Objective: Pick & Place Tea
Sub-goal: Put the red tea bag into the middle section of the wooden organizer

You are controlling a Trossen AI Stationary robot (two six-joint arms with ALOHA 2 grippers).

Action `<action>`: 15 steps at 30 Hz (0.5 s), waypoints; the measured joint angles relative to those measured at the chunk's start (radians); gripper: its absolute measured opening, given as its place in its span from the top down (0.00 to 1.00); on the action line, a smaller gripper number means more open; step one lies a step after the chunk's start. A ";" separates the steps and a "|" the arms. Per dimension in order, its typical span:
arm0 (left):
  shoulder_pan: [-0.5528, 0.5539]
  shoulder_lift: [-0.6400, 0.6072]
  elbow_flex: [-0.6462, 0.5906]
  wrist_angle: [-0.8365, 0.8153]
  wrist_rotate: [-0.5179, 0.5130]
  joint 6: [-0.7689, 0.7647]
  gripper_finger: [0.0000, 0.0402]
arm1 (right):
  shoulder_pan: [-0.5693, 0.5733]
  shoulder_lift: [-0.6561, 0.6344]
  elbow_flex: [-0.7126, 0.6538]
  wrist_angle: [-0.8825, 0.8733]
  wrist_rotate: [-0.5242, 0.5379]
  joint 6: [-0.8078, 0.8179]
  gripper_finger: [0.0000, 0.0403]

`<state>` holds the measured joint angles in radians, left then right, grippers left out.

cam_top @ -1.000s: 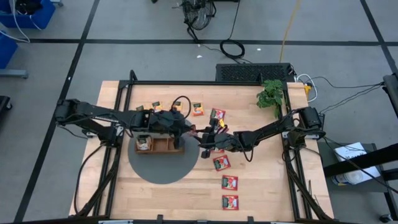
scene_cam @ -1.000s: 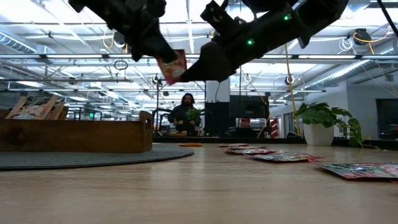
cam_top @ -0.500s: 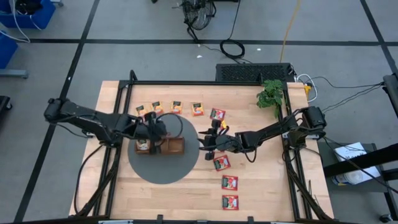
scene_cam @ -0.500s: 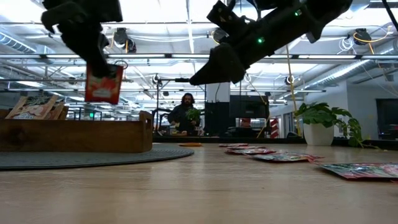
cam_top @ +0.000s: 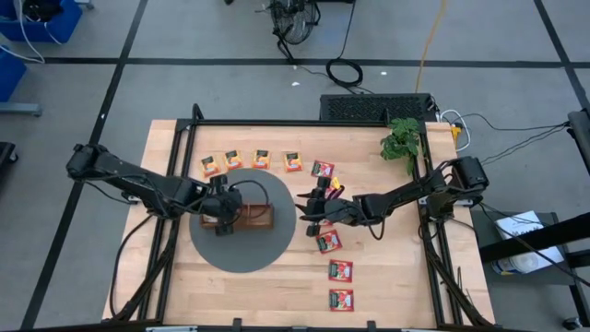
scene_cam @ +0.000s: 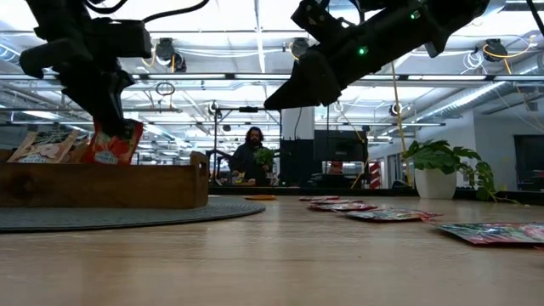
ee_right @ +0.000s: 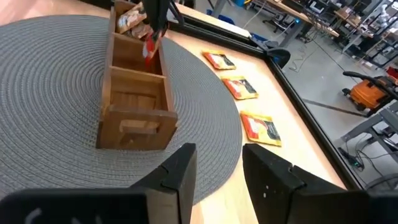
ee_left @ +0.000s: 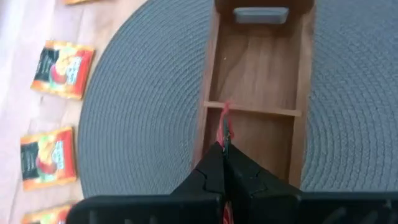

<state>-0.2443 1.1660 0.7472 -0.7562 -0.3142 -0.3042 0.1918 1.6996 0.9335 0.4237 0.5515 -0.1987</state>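
Tea packets lie in two groups on the worktop (cam_top: pixel 184 277): four orange-yellow packets (cam_top: pixel 251 160) in a row along the far side, and at least five red packets (cam_top: pixel 341 271) in a line from near that row toward the front edge, counted from above. One more red packet (scene_cam: pixel 112 143) is pinched in the left gripper (scene_cam: pixel 109 119), whose fingers are closed on its top edge; it hangs into the middle compartment of the wooden tray (cam_top: pixel 261 219). The tray sits on a round grey mat (cam_top: pixel 241 251).

The low view shows a pale packet (scene_cam: pixel 44 146) already leaning in the tray's end compartment; from above the left arm partly covers it. The left wrist view shows the held packet edge-on over the divider (ee_left: pixel 252 110).

The right gripper (cam_top: pixel 308 208) hovers at the mat's edge, just beside the tray's handle end, fingers narrowly parted and holding nothing. The front of the worktop is bare wood except for the red packets.
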 joint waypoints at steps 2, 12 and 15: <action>0.000 0.000 -0.005 0.030 0.029 0.029 1.00 | 0.000 -0.004 -0.004 0.012 -0.001 0.000 0.71; 0.003 0.000 -0.005 0.049 0.028 0.037 1.00 | 0.000 -0.004 -0.004 0.013 -0.002 0.003 0.71; 0.003 0.000 -0.006 0.052 0.024 0.037 1.00 | 0.000 -0.004 -0.004 0.013 -0.002 0.003 0.71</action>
<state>-0.2412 1.1664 0.7411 -0.7043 -0.2897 -0.2673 0.1917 1.6951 0.9291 0.4370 0.5491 -0.1953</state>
